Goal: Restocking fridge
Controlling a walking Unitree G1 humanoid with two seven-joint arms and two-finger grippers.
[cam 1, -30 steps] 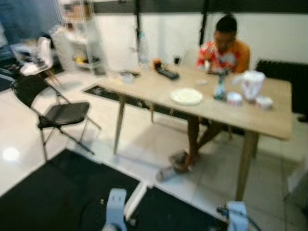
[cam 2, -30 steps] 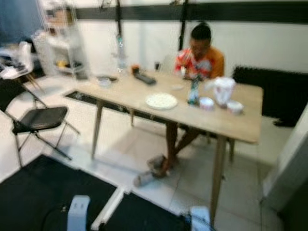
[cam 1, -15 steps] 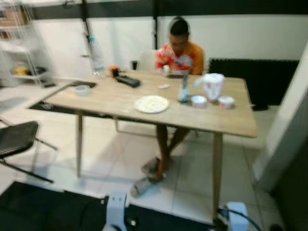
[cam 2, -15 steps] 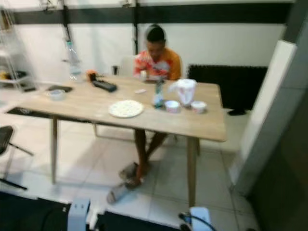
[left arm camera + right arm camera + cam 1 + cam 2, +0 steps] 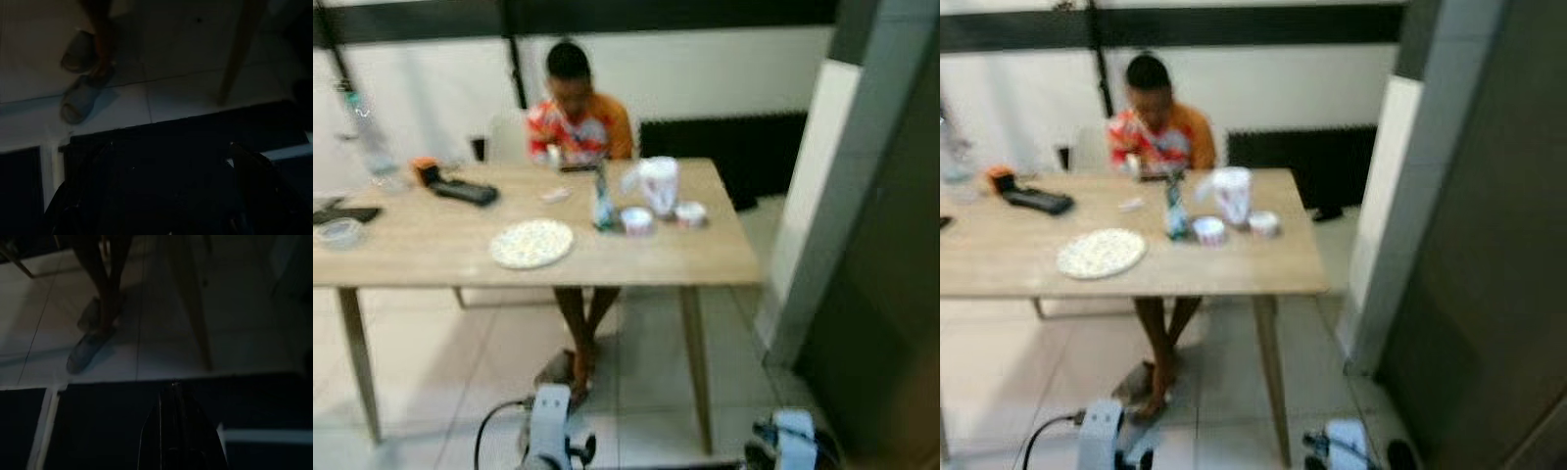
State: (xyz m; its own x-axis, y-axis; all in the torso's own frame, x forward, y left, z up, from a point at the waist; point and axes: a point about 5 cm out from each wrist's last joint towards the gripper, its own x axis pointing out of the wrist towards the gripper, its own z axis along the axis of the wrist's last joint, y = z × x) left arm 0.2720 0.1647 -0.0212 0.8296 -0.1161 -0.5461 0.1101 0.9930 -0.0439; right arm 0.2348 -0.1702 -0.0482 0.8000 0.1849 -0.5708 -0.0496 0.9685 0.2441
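Left eye view gives you a wooden surface [image 5: 440,257] with a person [image 5: 576,122] seated at its far side. On it sit a plate [image 5: 531,243], a small bottle [image 5: 602,204], a white jug [image 5: 658,185] and two small cups [image 5: 636,220] just beside the jug, all somewhat blurred. At the robot's left end you see a dark remote [image 5: 463,192] and a clear bottle [image 5: 370,137]. A tall dark panel [image 5: 886,284] stands at the right (you cannot tell whether it is the fridge).

Both arms hang low over the tiled floor [image 5: 431,352]. Left pincer [image 5: 171,196] has its fingers spread wide apart and holds nothing. Right pincer [image 5: 178,431] has its fingers pressed together, empty too. Both wrist views are dark; you can make out the person's sandals [image 5: 80,100] and a surface leg [image 5: 193,308].
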